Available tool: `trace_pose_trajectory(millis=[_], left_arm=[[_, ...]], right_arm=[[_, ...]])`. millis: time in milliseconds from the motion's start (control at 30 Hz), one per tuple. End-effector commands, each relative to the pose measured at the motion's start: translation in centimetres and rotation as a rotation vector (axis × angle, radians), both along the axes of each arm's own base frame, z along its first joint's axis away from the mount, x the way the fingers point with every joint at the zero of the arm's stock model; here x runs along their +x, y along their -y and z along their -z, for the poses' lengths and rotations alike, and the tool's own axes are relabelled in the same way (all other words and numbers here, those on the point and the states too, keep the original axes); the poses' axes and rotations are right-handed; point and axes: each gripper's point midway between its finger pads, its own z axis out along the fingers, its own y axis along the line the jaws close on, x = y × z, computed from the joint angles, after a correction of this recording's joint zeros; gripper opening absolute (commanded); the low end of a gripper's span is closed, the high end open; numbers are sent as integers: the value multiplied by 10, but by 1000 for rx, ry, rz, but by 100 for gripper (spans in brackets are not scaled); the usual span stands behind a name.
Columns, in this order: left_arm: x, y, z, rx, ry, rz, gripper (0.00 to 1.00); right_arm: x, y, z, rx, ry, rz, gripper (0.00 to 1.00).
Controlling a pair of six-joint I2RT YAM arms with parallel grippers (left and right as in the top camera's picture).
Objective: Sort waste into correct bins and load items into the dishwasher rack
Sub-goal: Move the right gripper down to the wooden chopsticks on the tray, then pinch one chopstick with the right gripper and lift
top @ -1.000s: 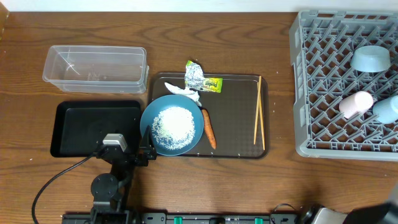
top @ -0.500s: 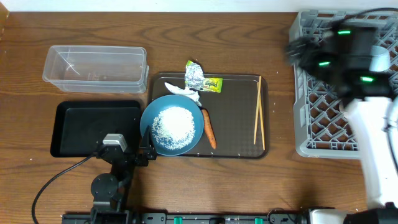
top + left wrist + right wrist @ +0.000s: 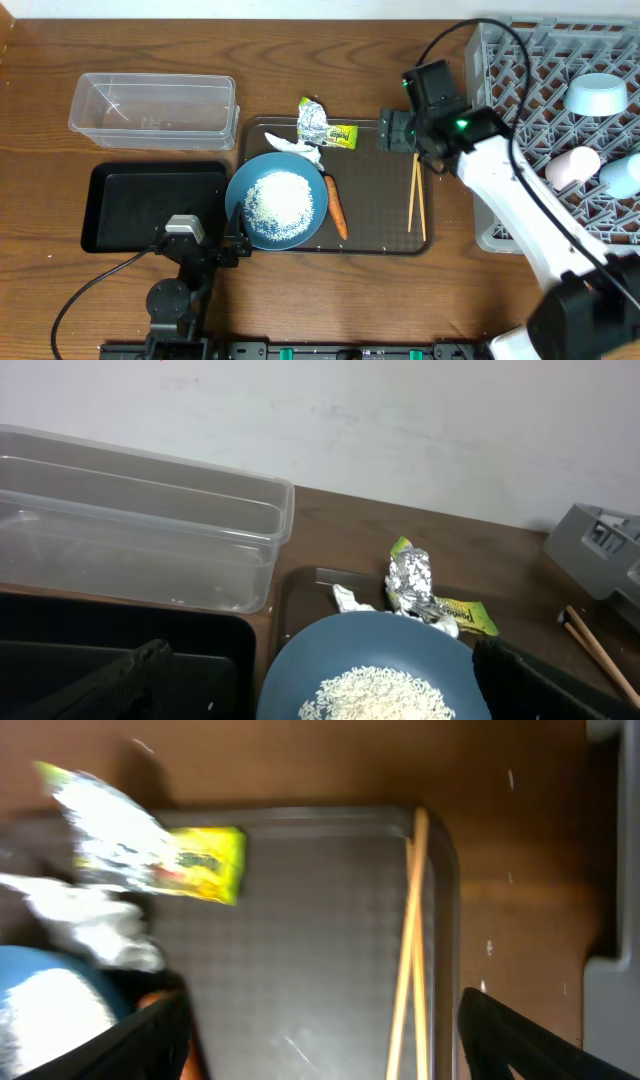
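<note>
The blue plate [image 3: 278, 200] with white rice [image 3: 280, 198] lies on the brown serving tray [image 3: 380, 225], with the carrot [image 3: 336, 207] beside it, and the tissue [image 3: 306, 151] and foil wrapper [image 3: 320, 125] behind it. The chopsticks [image 3: 415, 190] lie at the tray's right edge. My left gripper [image 3: 232, 247] is open at the plate's near left rim [image 3: 330, 660]. My right gripper [image 3: 393, 131] hangs open above the tray's back right. In its wrist view the chopsticks [image 3: 405, 960] run between its fingers [image 3: 520, 1040]. The grey rack [image 3: 520, 130] holds a light blue bowl [image 3: 597, 93] and cups [image 3: 572, 166].
The clear tub [image 3: 150, 105] stands at the back left and the black tray [image 3: 150, 205] lies in front of it, both left of the serving tray. The right arm stretches from the front right corner across the rack's left edge. A cable arcs over the rack.
My right arm has come into view, swung over the rack, and moved left to above the serving tray's back right corner. The left arm has not moved.
</note>
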Motion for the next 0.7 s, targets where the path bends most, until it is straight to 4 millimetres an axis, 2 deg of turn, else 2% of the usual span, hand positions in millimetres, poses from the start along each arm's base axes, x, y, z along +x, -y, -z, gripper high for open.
trace_pose_trajectory(millis=[0,133,233,333,467,667], left_arm=[[-1,4,17,3,-50,23,98],[-1,4,17,3,-50,23,98],[-1,4,17,3,-50,23,98],[-1,4,17,3,-50,23,98],[-1,4,17,3,-50,23,98],[-1,4,17,3,-50,23,98]], right_arm=[[-6,-4,33,3,-107,31,83],[-21,-8,66,3,-238,23,80],[-34,-4,89,-19,-337,55,68],[-41,-1,106,-46,-396,62,65],[-46,1,117,-64,-432,65,66],[-50,8,120,-97,-442,72,68]])
